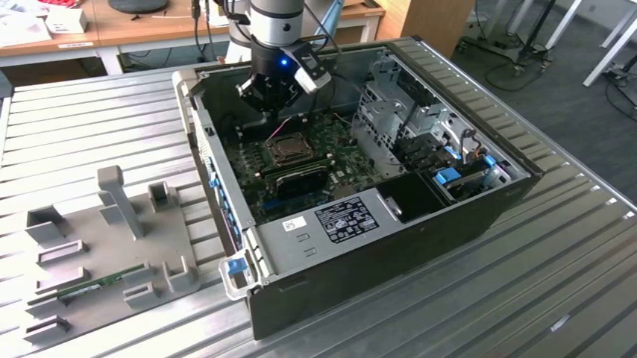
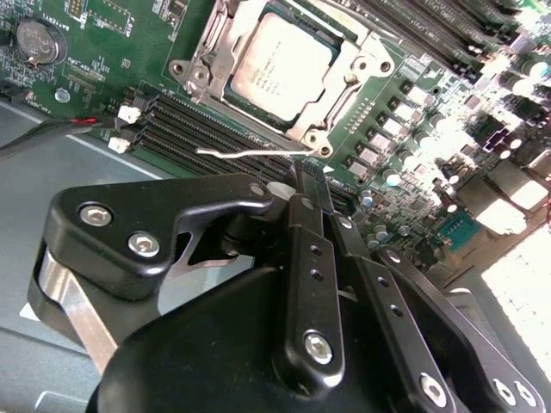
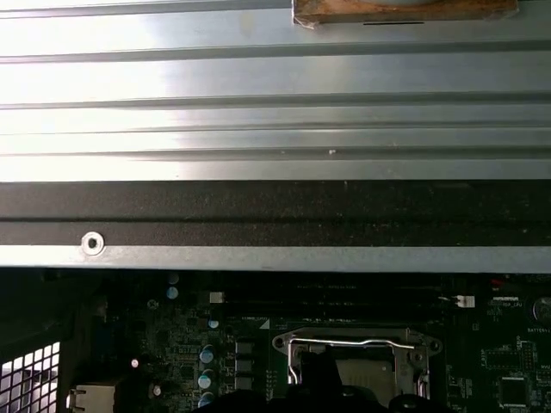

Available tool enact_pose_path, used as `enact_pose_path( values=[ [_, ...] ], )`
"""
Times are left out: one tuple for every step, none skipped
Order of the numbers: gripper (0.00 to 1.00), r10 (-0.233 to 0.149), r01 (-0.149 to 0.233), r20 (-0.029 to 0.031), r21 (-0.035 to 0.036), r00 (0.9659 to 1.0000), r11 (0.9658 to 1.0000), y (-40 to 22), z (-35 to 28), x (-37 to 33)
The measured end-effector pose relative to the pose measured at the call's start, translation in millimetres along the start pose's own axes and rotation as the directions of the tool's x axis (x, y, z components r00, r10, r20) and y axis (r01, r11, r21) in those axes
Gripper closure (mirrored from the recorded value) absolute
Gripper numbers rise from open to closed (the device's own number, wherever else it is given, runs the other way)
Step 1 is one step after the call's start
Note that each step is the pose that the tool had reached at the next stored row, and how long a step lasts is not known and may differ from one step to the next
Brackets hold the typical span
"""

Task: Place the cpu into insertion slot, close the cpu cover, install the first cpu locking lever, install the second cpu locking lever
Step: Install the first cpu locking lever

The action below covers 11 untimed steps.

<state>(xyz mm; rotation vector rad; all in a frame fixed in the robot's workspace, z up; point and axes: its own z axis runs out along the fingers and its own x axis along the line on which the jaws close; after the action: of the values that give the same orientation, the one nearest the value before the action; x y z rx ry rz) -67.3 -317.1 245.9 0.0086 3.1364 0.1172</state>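
My fingers look clenched, pad against pad, with nothing that I can see between them. Their tips hang just at the near end of a thin silvery locking lever, which stands raised and loose from the socket's corner. I cannot tell whether I touch it or only stand beside it.

I judge the lever to be the step in hand. To do it well I should press on the wire close to its free end, sweep it down and sideways under its catch, and keep my tips off the long black memory slots just beneath them.

Just beyond the lever sits the cpu, a flat square with a pale silvery-tan face. It lies level in the insertion slot. The cpu cover, a thin bright metal frame, appears folded down around its edges, the chip showing through the cut-out.

Around that is the green board, then the open computer case on the ribbed metal desk.
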Motion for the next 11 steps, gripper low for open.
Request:
enact_pose_path(
  values=[
    [0.9, 0.0, 0.0, 0.0, 0.0046, 1.0, 1.0, -0.1, 0.0, 0.0],
    [0.9, -0.001, 0.001, 0.0, 0.0088, 1.0, 1.0, -0.1, 0.0, 0.0],
    [0.9, -0.001, 0.001, 0.0001, 0.0107, 1.0, 0.9999, -0.1, 0.0, 0.0],
    [0.9, -0.001, 0.001, 0.0, 0.0108, 1.0, 0.9999, -0.1, 0.0, 0.0],
    [0.9, -0.001, 0.001, 0.0, 0.0112, 1.0, 0.9999, -0.1, 0.0, 0.0],
    [0.9, -0.001, 0.001, 0.0, 0.0114, 1.0, 0.9999, -0.1, 0.0, 0.0],
    [0.9, -0.001, 0.001, 0.0, 0.0114, 1.0, 0.9999, -0.1, 0.0, 0.0],
    [0.9, -0.001, 0.001, 0.0, 0.0115, 1.0, 0.9999, -0.1, 0.0, 0.0],
    [0.9, -0.001, 0.001, 0.0, 0.0114, 1.0, 0.9999, -0.1, 0.0, 0.0],
    [0.9, -0.001, 0.001, 0.0001, 0.0114, 1.0, 0.9999, -0.1, 0.0, 0.0],
    [0.9, -0.001, 0.001, 0.0, 0.0115, 1.0, 0.9999, -0.1, 0.0, 0.0]
  ],
)
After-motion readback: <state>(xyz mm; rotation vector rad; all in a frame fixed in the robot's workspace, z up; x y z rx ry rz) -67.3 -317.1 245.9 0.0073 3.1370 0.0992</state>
